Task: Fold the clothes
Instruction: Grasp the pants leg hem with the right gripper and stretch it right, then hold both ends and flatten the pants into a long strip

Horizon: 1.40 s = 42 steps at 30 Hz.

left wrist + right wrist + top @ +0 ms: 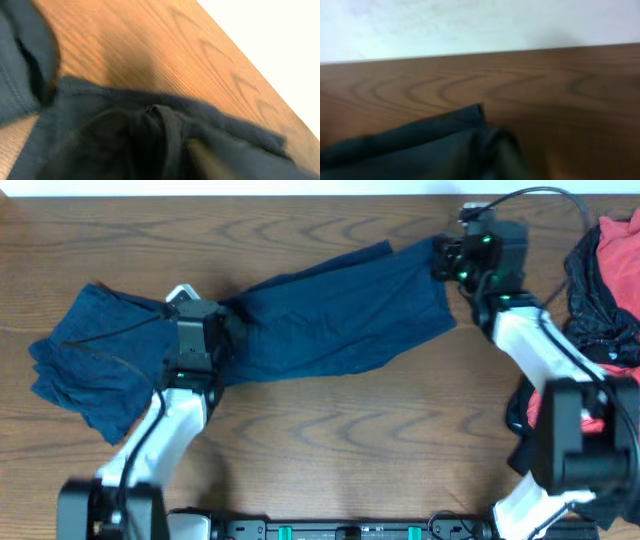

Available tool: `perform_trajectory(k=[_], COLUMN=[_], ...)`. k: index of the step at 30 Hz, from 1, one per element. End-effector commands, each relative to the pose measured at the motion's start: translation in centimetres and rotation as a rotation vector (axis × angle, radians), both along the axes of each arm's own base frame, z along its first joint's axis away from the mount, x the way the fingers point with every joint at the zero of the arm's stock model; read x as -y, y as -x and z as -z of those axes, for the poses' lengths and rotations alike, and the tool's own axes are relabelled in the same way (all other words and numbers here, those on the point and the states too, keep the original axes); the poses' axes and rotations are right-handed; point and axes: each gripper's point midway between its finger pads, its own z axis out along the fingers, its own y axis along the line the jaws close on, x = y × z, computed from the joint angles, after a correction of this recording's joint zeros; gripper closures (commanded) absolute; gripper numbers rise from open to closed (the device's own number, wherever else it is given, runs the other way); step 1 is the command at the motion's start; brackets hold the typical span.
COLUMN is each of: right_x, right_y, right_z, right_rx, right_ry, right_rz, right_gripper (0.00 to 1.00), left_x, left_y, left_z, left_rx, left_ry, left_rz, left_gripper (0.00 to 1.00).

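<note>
Left pincer (215, 320) is partly open at a bunched pinch of navy trousers (330, 320) near their middle, left of the desk's centre. Its wrist view shows dark cloth gathered up at it. Right pincer (442, 260) is at the trousers' far right corner, close to the back edge of the desk (330, 440). Blur hides its jaws, so I cannot tell whether it grips.

The trousers lie in a long band from near the left edge, slanting toward the back right. They look light, soft and limp, likely to sag and crease wherever unsupported, so corners, hems and the waistband seem the best places to hold.

Bare wood along the front edge gives open room for folding. A red shirt (622, 240) and a black garment (590, 290) are heaped at the right edge, close to the right arm, which could snag them.
</note>
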Motion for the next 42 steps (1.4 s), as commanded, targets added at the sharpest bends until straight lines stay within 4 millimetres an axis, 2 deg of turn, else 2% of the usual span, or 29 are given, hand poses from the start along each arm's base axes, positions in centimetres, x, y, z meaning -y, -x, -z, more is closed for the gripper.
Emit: perform_trajectory(k=[1, 2, 3, 6, 10, 12, 17, 24, 28, 32, 33, 34, 36, 37, 38, 39, 42], right_x=[-0.9, -0.8, -0.5, 1.2, 4.3, 4.6, 3.5, 0.9, -0.6, -1.0, -1.0, -1.0, -0.8, -0.6, -0.2, 0.5, 4.2], right_y=[-0.6, -0.4, -0.1, 0.9, 3.7, 5.2, 8.6, 9.2, 10.0, 10.8, 10.9, 10.9, 11.0, 11.1, 11.3, 11.6, 13.1], right_z=[2.1, 2.5, 2.8, 3.1, 4.3, 5.3, 8.5, 11.6, 14.7, 17.7, 18.3, 18.5, 18.7, 18.6, 18.4, 18.2, 17.5], right_rx=[-0.026, -0.044, -0.064, -0.13, -0.287, -0.366, -0.559, -0.656, -0.74, -0.833, -0.844, -0.848, -0.854, -0.858, -0.869, -0.883, -0.942], right_ry=[0.037, 0.043, 0.049, 0.055, 0.044, 0.018, -0.039, -0.094, -0.112, -0.152, -0.159, -0.159, -0.16, -0.162, -0.163, -0.162, -0.132], right_rz=[0.005, 0.003, 0.01, 0.04, 0.1, 0.085, 0.039, 0.053, 0.068, 0.125, 0.135, 0.137, 0.142, 0.148, 0.158, 0.179, 0.303], right_gripper=[0.16, 0.03, 0.01, 0.01, 0.01, 0.01, 0.01, 0.01, 0.01, 0.01, 0.07, 0.22, 0.63, 0.87, 0.96, 0.99, 0.99], left_x=[-2.6, -3.0, -3.4, -3.4, -0.5, 0.9, 1.6, 1.1, 1.1, 1.4, 1.4, 1.4, 1.4, 1.4, 1.4, 1.4, 1.5], left_y=[-0.5, -0.6, -0.5, -0.7, -0.4, 0.3, 3.4, 5.7, 6.3, 7.2, 7.4, 7.7, 8.5, 8.9, 9.3, 9.8, 10.8], left_z=[1.7, 1.9, 2.0, 1.5, 0.6, 1.1, 4.5, 6.5, 7.2, 7.8, 8.0, 8.1, 8.6, 8.8, 9.0, 9.2, 9.6], left_rx=[-0.018, -0.022, -0.025, -0.013, 0.003, -0.03, -0.219, -0.34, -0.359, -0.396, -0.408, -0.42, -0.458, -0.476, -0.495, -0.515, -0.557], left_ry=[-0.036, -0.033, -0.025, 0.023, 0.141, 0.195, 0.227, 0.18, 0.171, 0.175, 0.177, 0.179, 0.184, 0.187, 0.189, 0.186, 0.165], left_rz=[-0.087, -0.094, -0.096, -0.038, 0.148, 0.212, 0.21, 0.192, 0.201, 0.204, 0.204, 0.203, 0.2, 0.199, 0.197, 0.203, 0.235], left_gripper=[0.39, 0.38, 0.37, 0.35, 0.35, 0.35, 0.35, 0.34, 0.34, 0.34, 0.35, 0.37, 0.43, 0.45, 0.47, 0.52, 0.65])
